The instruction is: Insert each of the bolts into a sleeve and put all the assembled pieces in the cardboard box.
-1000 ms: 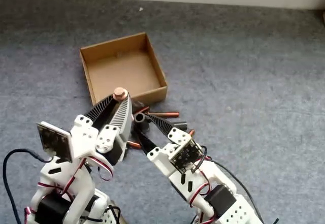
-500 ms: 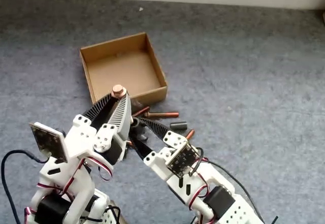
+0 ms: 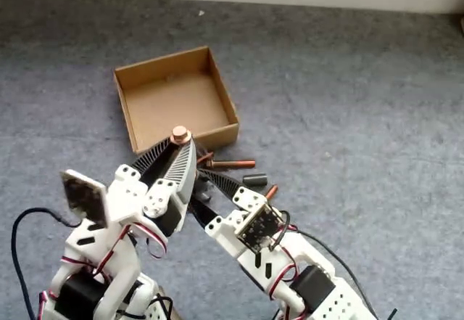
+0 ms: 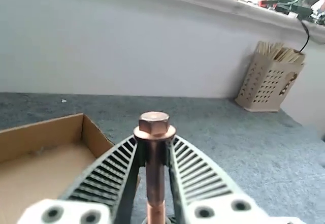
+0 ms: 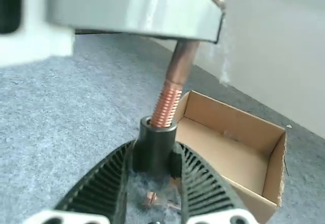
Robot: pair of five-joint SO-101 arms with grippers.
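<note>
Two robot arms meet low over a grey carpet (image 3: 348, 102), just in front of an open cardboard box (image 3: 223, 101); the left gripper (image 3: 181, 144) has its fingers closed narrowly on a copper bolt (image 4: 154, 128), gripping the shaft just below the hexagonal head; the bolt stands upright, head up, raised above the carpet near the box's front wall; the right gripper (image 5: 154, 153) sits beneath it, its fingers clamped around a short black sleeve (image 5: 154, 141), held upright with the open end upward; the bolt's threaded tip is in the sleeve's mouth, and the bolt leans slightly off the sleeve's line in the right wrist view; how deep the tip goes cannot be told; the box is open-topped, its brown floor showing; on the carpet near the box's front corner, beside the grippers, lie loose parts: a second bolt (image 3: 233, 164) lying flat, a second sleeve (image 3: 254, 180) on its side just in front of it, and a third bolt (image 3: 271, 191) partly hidden behind the right gripper.
</note>
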